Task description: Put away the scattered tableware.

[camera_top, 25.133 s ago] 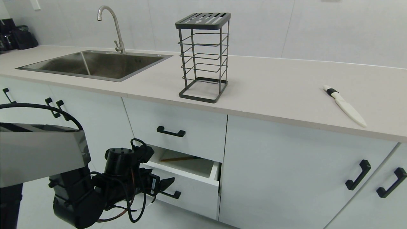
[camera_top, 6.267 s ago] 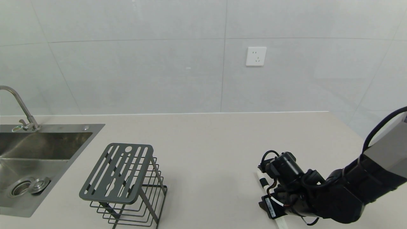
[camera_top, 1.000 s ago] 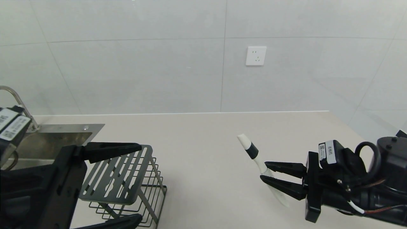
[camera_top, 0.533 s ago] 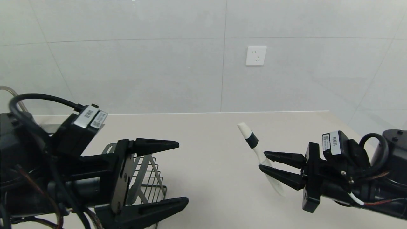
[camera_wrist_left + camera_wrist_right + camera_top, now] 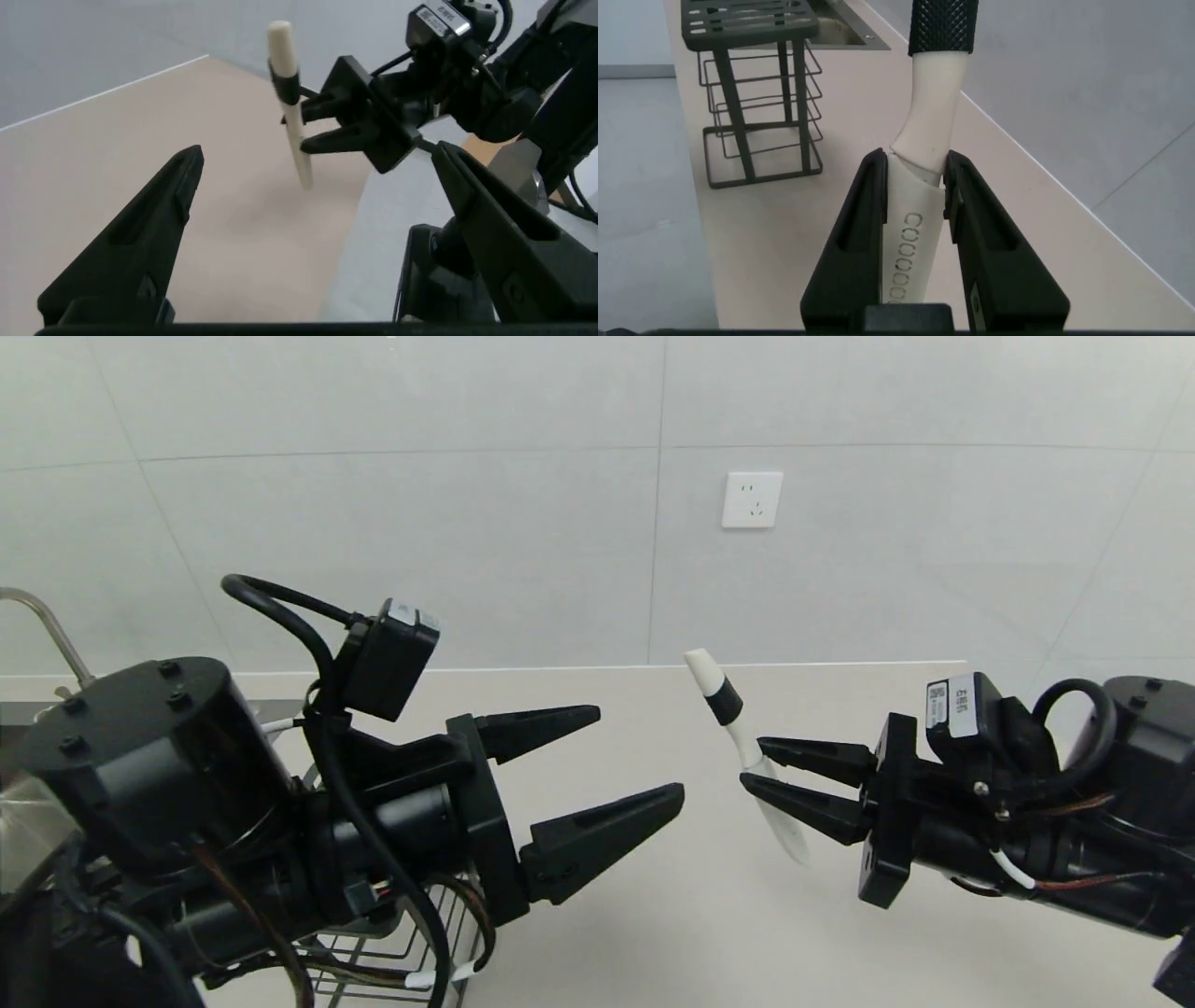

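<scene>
A white knife (image 5: 724, 703) with a black band on its handle hangs tilted above the beige counter (image 5: 822, 943), handle end up. My right gripper (image 5: 752, 763) is shut on it where handle meets blade. In the right wrist view the fingers (image 5: 868, 215) clamp the blade top of the knife (image 5: 929, 103). My left gripper (image 5: 639, 753) is open, raised at mid-height, its tips pointing at the knife from a short gap away. The left wrist view has the left gripper (image 5: 316, 154) open, with the knife (image 5: 297, 149) and the right gripper (image 5: 304, 121) just ahead.
A dark wire knife rack (image 5: 752, 93) stands on the counter toward the sink (image 5: 845, 23); my left arm hides most of the rack (image 5: 392, 961) in the head view. A faucet (image 5: 37, 616) is at far left, a wall socket (image 5: 752, 499) behind.
My left arm has risen and swung right, its open gripper now close to the knife. The right gripper has lifted the knife a little higher and leftward.
</scene>
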You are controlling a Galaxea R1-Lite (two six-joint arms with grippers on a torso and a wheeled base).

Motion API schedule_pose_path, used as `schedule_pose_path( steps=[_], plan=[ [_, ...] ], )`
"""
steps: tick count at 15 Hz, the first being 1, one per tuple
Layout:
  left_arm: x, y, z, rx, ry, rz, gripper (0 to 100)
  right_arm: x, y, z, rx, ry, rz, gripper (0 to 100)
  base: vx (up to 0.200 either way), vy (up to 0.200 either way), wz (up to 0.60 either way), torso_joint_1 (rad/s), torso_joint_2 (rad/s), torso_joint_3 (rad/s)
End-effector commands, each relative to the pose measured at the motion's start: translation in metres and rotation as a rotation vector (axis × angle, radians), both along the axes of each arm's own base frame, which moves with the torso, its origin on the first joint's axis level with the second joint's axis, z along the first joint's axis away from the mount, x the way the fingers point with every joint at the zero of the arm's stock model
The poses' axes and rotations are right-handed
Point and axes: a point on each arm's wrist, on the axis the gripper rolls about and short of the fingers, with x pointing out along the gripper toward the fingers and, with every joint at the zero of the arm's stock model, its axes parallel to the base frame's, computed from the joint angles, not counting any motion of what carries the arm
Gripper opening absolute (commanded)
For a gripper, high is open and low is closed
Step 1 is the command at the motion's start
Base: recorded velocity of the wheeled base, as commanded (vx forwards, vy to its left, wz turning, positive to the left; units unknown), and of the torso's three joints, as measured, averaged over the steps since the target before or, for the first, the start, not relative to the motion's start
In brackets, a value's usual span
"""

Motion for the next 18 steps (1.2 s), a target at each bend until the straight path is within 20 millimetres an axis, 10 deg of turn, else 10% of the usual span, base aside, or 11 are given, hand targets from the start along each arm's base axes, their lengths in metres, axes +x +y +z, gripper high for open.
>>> schedule_pose_path(
  steps=[1,18],
  plan=[
    [0.003,-0.018,-0.016,0.024,0.024,-0.034,100,0.007,0.003,-0.004,-0.007,0.011,-0.003,0,0.0,0.0,0.0,0.0,0.0,0.0],
    [0.045,-0.096,-0.01,-0.257,-0.057,0.041,100,0.011,0.005,0.009,0.028,-0.046,-0.009,0,0.0,0.0,0.0,0.0,0.0,0.0]
  ],
)
